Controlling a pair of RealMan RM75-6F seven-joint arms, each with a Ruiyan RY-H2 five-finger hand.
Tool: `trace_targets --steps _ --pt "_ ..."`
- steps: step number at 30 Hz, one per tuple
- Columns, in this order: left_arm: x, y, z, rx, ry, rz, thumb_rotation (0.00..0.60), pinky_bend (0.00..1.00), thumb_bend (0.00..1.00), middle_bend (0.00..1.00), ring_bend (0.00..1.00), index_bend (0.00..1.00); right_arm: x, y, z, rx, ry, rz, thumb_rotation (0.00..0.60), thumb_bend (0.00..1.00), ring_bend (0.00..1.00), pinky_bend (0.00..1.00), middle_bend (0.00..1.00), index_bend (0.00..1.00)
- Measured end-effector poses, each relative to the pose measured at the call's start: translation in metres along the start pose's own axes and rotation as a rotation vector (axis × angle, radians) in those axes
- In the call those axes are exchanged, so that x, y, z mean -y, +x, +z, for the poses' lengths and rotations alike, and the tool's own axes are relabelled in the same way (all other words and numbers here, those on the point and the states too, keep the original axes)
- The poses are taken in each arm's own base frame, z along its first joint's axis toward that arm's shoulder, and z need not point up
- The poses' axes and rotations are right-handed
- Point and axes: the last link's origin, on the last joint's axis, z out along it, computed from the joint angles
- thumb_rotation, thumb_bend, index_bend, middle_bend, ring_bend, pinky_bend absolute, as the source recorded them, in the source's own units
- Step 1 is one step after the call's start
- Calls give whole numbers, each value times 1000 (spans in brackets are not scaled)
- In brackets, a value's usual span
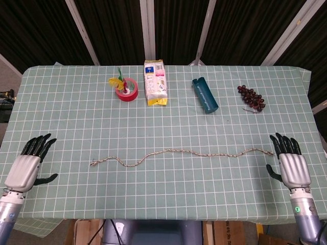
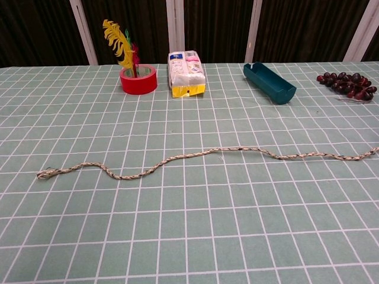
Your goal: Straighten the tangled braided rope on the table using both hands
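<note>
**Rope lies stretched out, both hands clear of it**

The braided rope [image 1: 179,153] runs in one long, gently wavy line across the front half of the checked table [image 1: 76,117], free of loops and knots. Its frayed left end sits well inside the table; its right end reaches out toward the right edge. From the chest camera the rope [image 2: 195,157] crosses nearly the full width of the picture, lying flat on the cloth.

The left hand [image 1: 25,167] hangs at the table's left front corner, fingers spread, nothing in it, well apart from the rope's left end. The right hand [image 1: 292,164] sits near the right front corner, fingers likewise spread and holding nothing, just beside the rope's right tip but not touching it.

Along the back row stand a red tape roll [image 1: 126,90] with feathers stuck in it, a pack of tissues, a teal box [image 1: 205,95] and a bunch of dark grapes [image 1: 251,98].
</note>
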Motion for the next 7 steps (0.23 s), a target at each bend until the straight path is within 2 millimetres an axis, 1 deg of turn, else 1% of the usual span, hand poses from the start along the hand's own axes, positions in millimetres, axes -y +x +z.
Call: trace_targets --steps 4,7 --pt "11 8 -27 -22 -14 30 600 0 103 0 0 87 -8 10 -27 -36 46 -22 600 358 0 0 0 0" --pt "17 14 -42 -41 -6 8 600 0 103 0 0 87 -12 14 -48 -48 76 -39 600 357 0 0 0 0"
